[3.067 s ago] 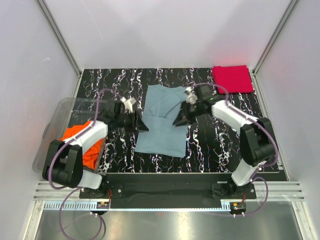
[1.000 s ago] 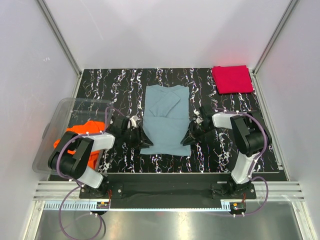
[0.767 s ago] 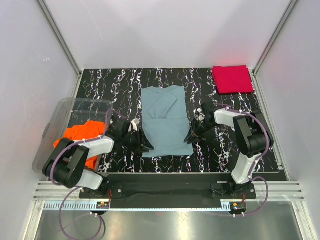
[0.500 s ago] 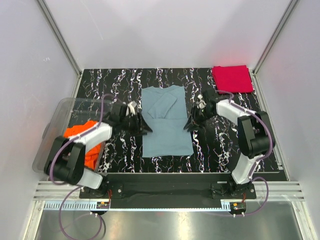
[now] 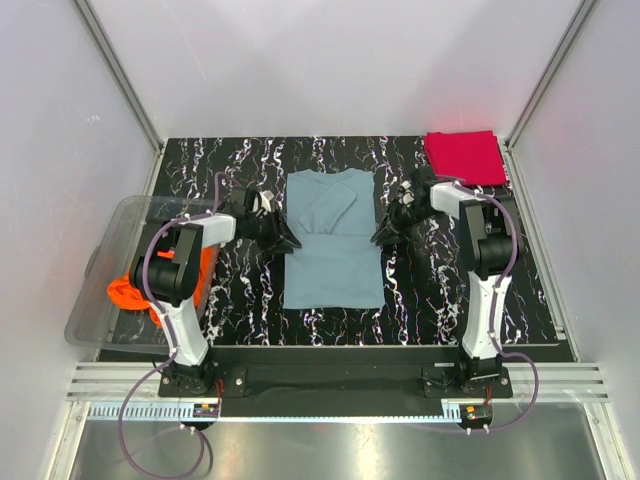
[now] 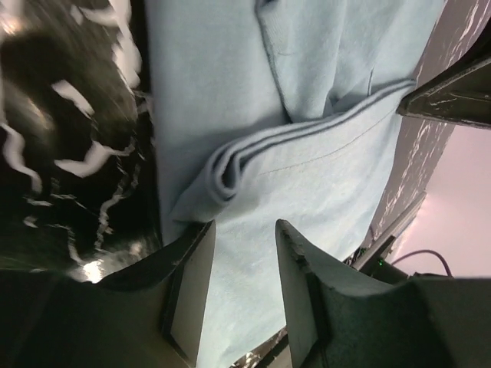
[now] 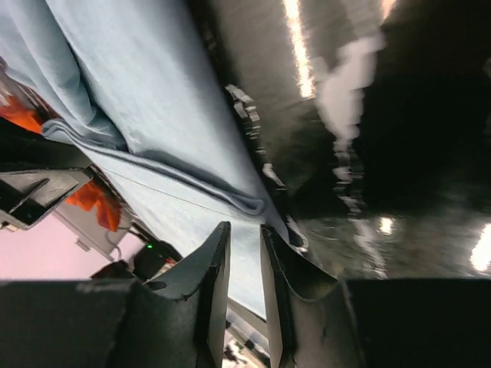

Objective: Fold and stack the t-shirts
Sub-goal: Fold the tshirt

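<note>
Where the work stands: blue shirt (image 5: 335, 262) flat in the middle of the table (image 5: 430, 290), sides folded in to a long rectangle, a sleeve flap lying across its far half. By my reckoning the crosswise fold comes next.
Blue shirt: lies between the two claws, its long edges toward them.
Red shirt (image 5: 463, 158): folded square at the far right corner, well apart from the blue.
Orange shirt (image 5: 128, 293): crumpled in the bin (image 5: 125, 225) at the left, not yet folded.
Left claw (image 6: 238, 230): low at the blue shirt's left edge, jaws parted. The edge and a rolled fold of cloth show in the gap, and nothing looks pinched.
Right claw (image 7: 244, 230): low at the right edge, only a slit between the jaws, the hem right at the tips. Whether it nips the hem I cannot tell.
Handling: thin, light, limp cloth. It should sag when lifted and drag rather than slide. Not fragile.
Where to hold: pinch all layers at the side edges or near corners, one claw each side, level with each other, so the folded-in parts come along.
Risk: catching only the top layer would likely open the side fold, and an uneven lift would skew the crease.
</note>
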Robot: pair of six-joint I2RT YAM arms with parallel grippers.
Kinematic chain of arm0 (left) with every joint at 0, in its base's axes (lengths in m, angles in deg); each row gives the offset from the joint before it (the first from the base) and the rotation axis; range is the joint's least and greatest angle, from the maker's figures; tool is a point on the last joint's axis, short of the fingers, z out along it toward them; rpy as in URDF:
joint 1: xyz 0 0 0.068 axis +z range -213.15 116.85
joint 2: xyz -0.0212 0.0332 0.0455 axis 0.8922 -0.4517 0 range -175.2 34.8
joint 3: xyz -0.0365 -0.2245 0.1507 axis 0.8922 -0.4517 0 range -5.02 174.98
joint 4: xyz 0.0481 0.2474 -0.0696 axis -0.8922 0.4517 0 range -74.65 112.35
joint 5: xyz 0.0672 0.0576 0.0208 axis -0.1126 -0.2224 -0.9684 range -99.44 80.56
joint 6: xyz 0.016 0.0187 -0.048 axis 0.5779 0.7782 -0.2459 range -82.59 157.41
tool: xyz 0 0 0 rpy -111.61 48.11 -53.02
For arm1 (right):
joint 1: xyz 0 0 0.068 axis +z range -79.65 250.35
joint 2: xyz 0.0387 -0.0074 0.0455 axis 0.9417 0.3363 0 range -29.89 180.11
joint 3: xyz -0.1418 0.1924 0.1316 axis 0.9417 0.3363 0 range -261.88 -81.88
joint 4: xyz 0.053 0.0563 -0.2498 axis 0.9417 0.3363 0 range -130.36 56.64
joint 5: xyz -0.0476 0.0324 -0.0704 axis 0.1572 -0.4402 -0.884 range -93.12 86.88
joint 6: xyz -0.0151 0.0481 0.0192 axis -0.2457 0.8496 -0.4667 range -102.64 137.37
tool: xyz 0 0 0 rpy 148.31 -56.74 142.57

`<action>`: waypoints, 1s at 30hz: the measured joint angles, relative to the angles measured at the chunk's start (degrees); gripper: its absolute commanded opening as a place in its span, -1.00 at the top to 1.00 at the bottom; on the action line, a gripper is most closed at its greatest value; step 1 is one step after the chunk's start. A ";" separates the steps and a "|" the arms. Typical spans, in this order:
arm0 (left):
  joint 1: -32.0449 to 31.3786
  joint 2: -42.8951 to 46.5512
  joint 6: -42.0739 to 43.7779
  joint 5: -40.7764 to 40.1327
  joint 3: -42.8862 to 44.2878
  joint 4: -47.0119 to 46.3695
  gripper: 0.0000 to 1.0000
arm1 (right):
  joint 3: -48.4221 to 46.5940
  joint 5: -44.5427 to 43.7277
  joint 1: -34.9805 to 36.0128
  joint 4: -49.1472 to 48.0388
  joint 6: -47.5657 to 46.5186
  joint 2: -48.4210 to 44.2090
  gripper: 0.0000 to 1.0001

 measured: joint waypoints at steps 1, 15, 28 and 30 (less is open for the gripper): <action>0.39 -0.11 0.63 -0.04 0.52 0.42 0.11 | -0.24 0.81 -1.03 0.26 -0.07 0.48 0.41; 0.02 36.65 -0.15 -5.86 -14.95 6.03 -0.22 | 18.21 -6.23 -7.89 2.32 -1.84 -21.16 0.01; -24.65 68.39 -37.99 -33.79 -44.63 7.50 -0.16 | 60.74 -15.54 6.23 -11.78 30.62 -70.86 -0.35; -27.06 69.22 -43.93 -38.16 -46.71 7.48 -0.18 | 63.56 -18.32 10.45 -13.18 36.09 -72.96 -0.34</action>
